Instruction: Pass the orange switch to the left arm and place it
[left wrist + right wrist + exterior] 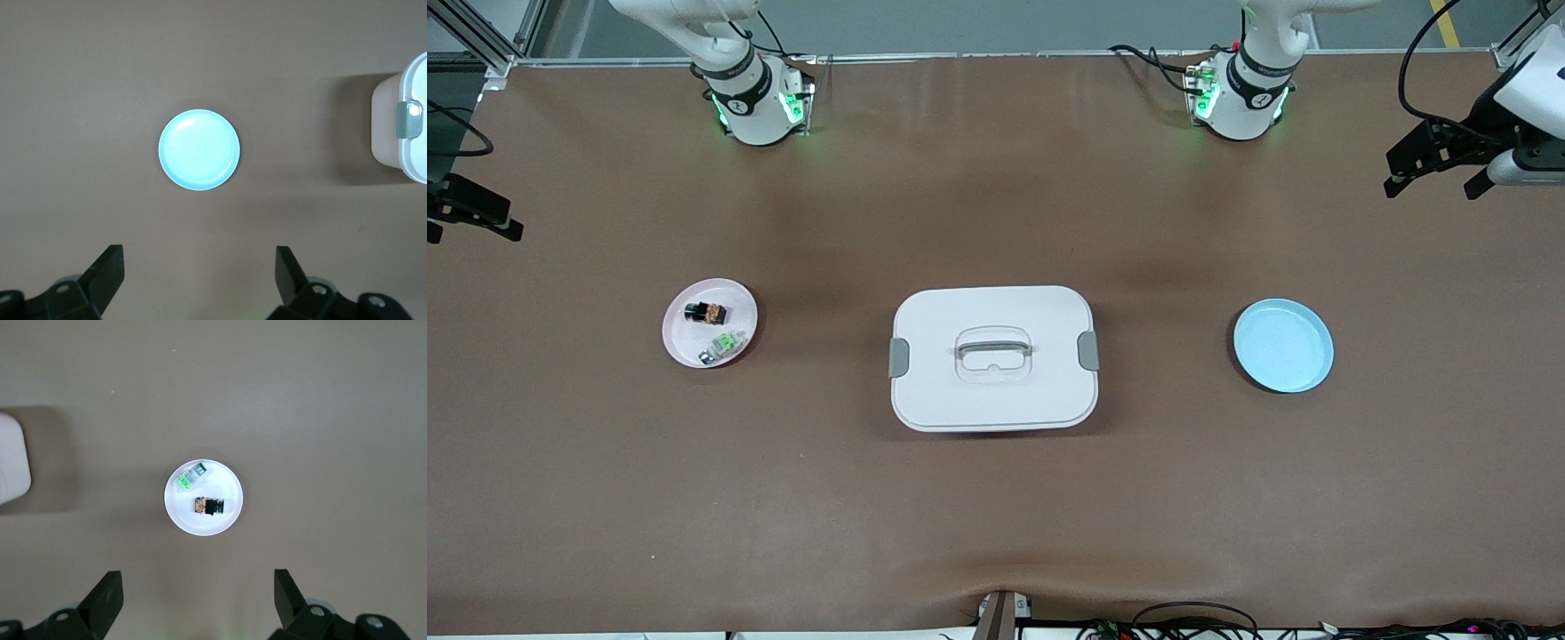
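Brown tabletop, and honestly nothing has kicked off yet as far as I can tell. The orange switch (707,312), that tiny black cylinder with an orange-brown end, sits on the small pale pink round plate (680,342) toward the right arm's end of the table, just beside a little green-and-silver component (724,345) that lies a bit nearer the front camera. So the pickup, the handover and the drop-off all look left to do.

The right gripper (198,597) hangs high over that pink plate, fingers spread wide, gripping nothing. The left gripper (200,273) hovers over the light blue round plate (1283,345) at the other end, spread just the same and holding nothing. That blue plate has nothing in it.

The big white rounded-rectangle box (993,357) with grey side clips sits between the two plates, lid on, so I can't say what's inside.
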